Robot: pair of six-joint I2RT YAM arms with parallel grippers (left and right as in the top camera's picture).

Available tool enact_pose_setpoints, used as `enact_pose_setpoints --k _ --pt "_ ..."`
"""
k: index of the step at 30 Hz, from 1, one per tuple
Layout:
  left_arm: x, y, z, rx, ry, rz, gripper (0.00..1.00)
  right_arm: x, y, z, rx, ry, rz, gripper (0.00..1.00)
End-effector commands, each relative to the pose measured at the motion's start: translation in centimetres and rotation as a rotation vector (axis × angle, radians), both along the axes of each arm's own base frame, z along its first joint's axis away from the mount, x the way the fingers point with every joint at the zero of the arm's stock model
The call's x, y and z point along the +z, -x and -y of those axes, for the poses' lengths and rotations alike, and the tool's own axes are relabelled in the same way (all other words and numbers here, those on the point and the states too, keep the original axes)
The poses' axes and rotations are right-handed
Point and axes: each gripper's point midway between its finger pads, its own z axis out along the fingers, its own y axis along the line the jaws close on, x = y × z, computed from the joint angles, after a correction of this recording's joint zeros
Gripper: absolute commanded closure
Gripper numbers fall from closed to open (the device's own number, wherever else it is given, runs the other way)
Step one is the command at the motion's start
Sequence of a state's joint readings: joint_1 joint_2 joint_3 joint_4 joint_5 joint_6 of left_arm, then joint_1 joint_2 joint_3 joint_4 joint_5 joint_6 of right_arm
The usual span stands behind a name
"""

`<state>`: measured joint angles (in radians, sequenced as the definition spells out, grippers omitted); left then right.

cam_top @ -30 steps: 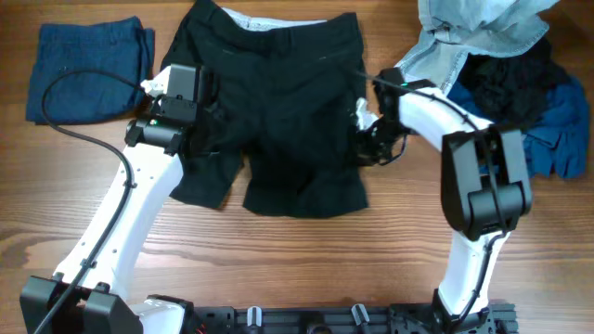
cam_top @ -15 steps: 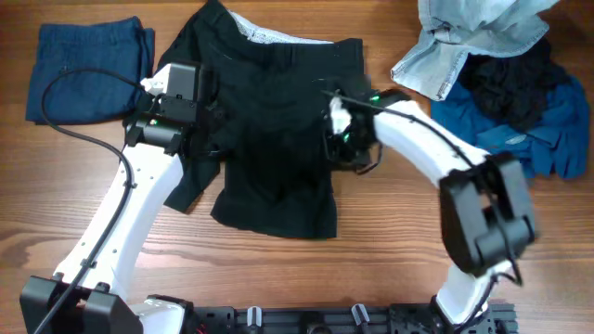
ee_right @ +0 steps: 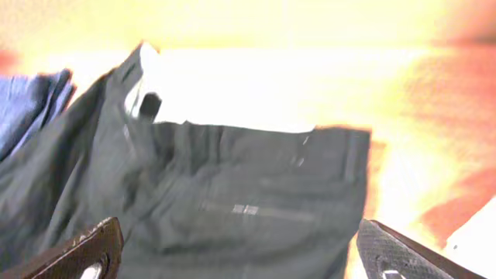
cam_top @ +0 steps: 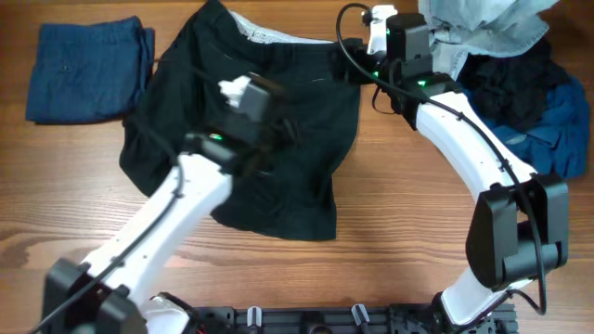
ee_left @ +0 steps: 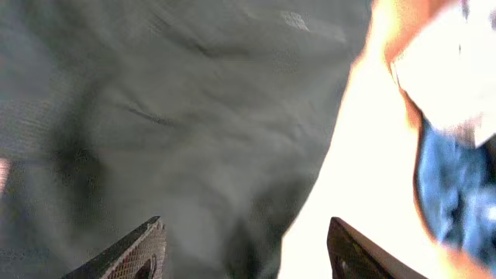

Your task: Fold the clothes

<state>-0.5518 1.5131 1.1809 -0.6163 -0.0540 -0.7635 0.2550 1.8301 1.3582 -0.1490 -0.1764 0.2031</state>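
Note:
The black shorts (cam_top: pixel 297 190) lie mid-table, spread out unevenly, with the waistband at the far side. My left gripper (cam_top: pixel 283 130) hovers open over their middle. In the left wrist view its fingers (ee_left: pixel 147 249) stand apart above the dark fabric (ee_left: pixel 155 116), nothing between them. My right gripper (cam_top: pixel 357 65) is open at the shorts' far right corner. The right wrist view looks down on the waistband and a back pocket (ee_right: pixel 248 201) between widely spread fingers (ee_right: pixel 395 252). More clothes are heaped at the far right: pale-blue denim (cam_top: pixel 478 28), a black piece (cam_top: pixel 510 83), a royal-blue piece (cam_top: pixel 552 134).
A folded dark blue garment (cam_top: pixel 88 70) lies at the far left. The heap at the far right sits close behind my right arm's wrist. Bare wood table (cam_top: pixel 390 213) shows in front of the shorts and to their right.
The right gripper carried the shorts' right side leftward, let go and pulled back to the far side. The left arm swung right over the shorts. The shorts' right leg now lies further left.

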Motion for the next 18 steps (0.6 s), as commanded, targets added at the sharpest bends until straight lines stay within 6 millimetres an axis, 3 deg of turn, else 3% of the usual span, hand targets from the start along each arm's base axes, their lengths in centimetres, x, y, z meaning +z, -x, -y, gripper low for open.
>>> enact_pose_setpoints --k 1,6,11,18 --pt "-3.3 2.3 5.0 -0.150 -0.037 -0.052 0.34 2.0 -1.6 3.7 -0.115 0.017 0.064 0.05" --pt "-7.0 4.5 7.9 -0.240 -0.092 -0.117 0.34 0.6 -3.1 6.1 -0.106 -0.044 0.057 0.10" --pt "-8.9 5.2 8.1 -0.252 -0.155 -0.142 0.34 -1.5 -5.5 5.5 -0.082 -0.129 0.049 0.13" --pt "-11.5 6.9 8.3 -0.242 -0.187 -0.225 0.41 -0.9 -9.2 4.5 -0.059 -0.174 0.058 0.18"
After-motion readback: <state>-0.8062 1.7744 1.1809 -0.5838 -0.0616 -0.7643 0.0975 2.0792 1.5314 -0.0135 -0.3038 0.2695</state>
